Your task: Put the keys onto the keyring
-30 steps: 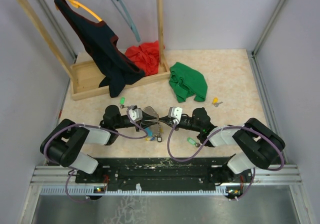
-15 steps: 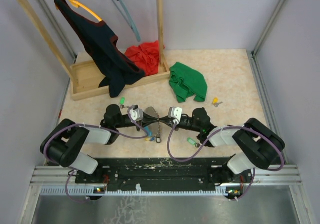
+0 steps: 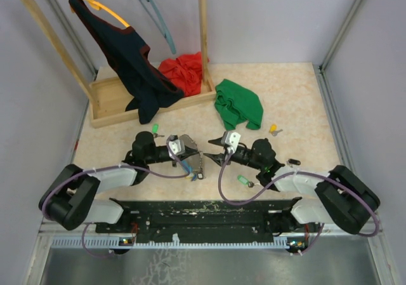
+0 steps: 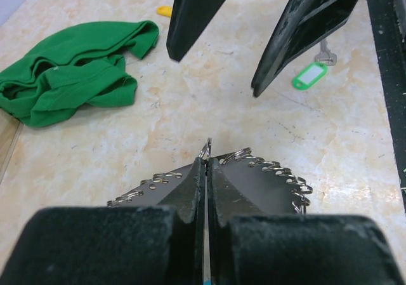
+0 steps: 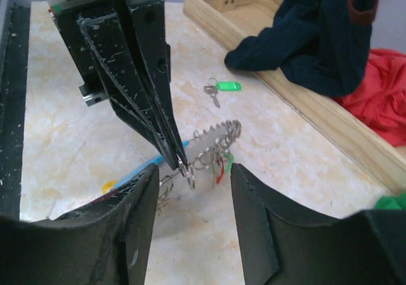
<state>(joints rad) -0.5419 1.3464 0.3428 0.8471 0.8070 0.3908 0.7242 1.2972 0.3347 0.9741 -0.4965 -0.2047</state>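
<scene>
Pale lilac walls (image 3: 266, 18) enclose a beige marbled desk (image 3: 298, 94). At centre, the left gripper (image 4: 207, 157) pinches the keyring (image 5: 219, 136) wire (jaws fully together). The right gripper (image 5: 193, 183) gapes alongside, empty. Green-tagged key (image 3: 242, 179) at 5 o'clock, yellow-tagged key (image 3: 273, 130) at 2.

I'm looking at the keyring (image 5: 216, 139) sitting at the near middle of the table (image 3: 298, 94), between the two arms. The left gripper (image 3: 198, 152) is pinching its wire from the left, and the right gripper (image 3: 214, 146) is hanging just right of it, apart from it, jaws parted. The first key (image 3: 154, 130) is lying behind the left arm, the second key (image 3: 244, 181) on the near side of the right arm, and the third key (image 3: 274, 130) further right, near the crumpled cloth (image 3: 238, 104) lying behind the right gripper. The rack (image 3: 108, 104) is standing at the far left, one garment (image 3: 127, 50) hanging from its rail into the base and a heap (image 3: 184, 66) lying in the base's right end.
</scene>
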